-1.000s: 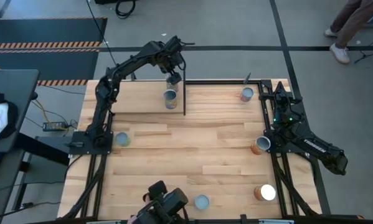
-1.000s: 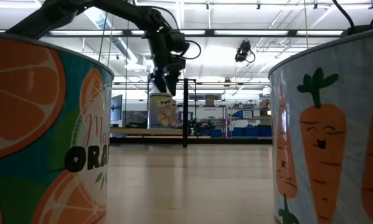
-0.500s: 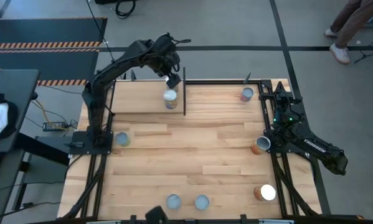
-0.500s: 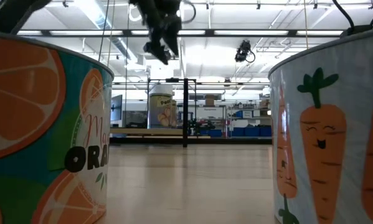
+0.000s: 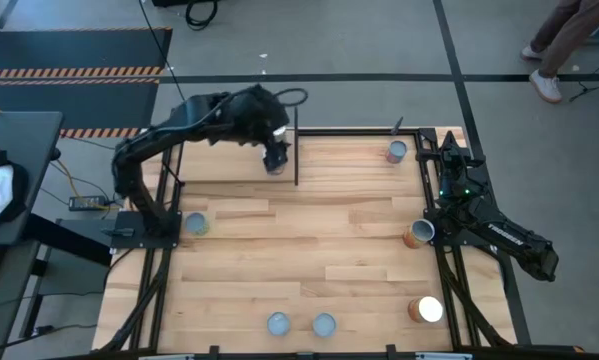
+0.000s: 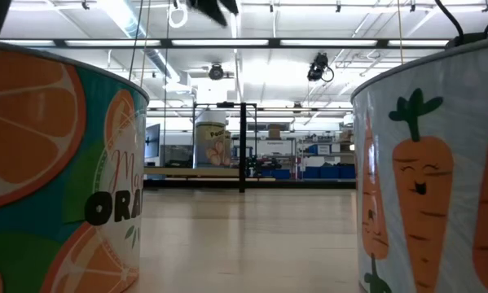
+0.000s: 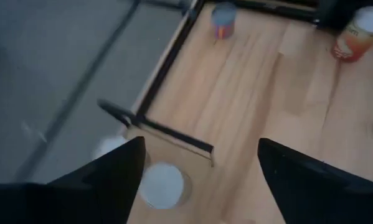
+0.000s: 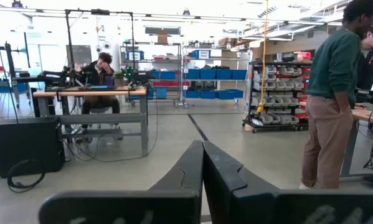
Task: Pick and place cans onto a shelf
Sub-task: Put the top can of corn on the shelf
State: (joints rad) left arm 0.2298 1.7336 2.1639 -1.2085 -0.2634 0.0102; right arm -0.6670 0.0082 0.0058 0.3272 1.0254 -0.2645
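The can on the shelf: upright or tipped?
Upright. In the low view the can stands straight on the shelf beside the black post; the left hand shows open above its round top.

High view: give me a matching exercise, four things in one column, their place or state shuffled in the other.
Things:
1. left gripper
2. right gripper
3. orange can with the bright top
4. blue-grey can by the left arm's base

Places or states:
A. alone at the table's left edge
B. open, above the can on the shelf
C. shut, on the arm folded at the table's right side
D. in the picture's bottom right corner of the table

Pairs: 1-B, 2-C, 3-D, 4-A
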